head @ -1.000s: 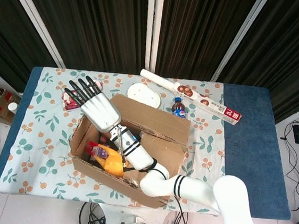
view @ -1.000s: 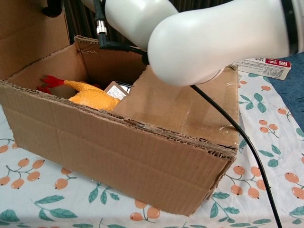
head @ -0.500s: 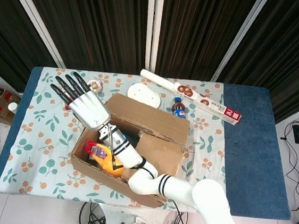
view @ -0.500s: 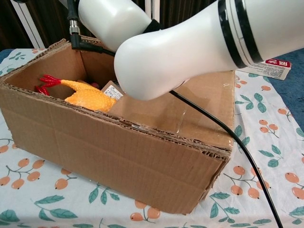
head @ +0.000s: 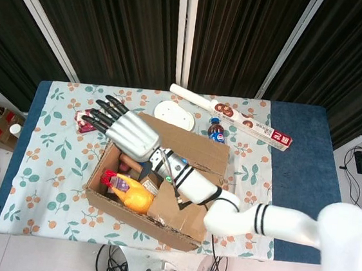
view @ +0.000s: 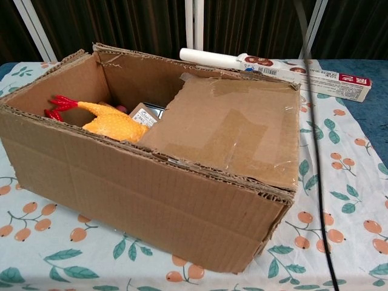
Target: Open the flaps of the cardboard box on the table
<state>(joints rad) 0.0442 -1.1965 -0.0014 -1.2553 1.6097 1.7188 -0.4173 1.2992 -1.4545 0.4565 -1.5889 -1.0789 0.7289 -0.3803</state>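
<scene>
Since a moment ago the right hand [head: 128, 132] has swung back over the cardboard box [head: 163, 185] near the table's front edge, fingers spread wide and holding nothing, while the left hand stays out of sight. From the head view, a rubber chicken [head: 129, 195] lies inside the box, with a white plate [head: 174, 115], soda bottle [head: 217, 131] and long carton [head: 234, 118] toward the back edge on the floral tablecloth [head: 49, 154], dark curtains [head: 115, 25] behind. From the chest view the arm has cleared away, and one flap [view: 233, 133] still lies folded over the box's right half beside the chicken.
</scene>
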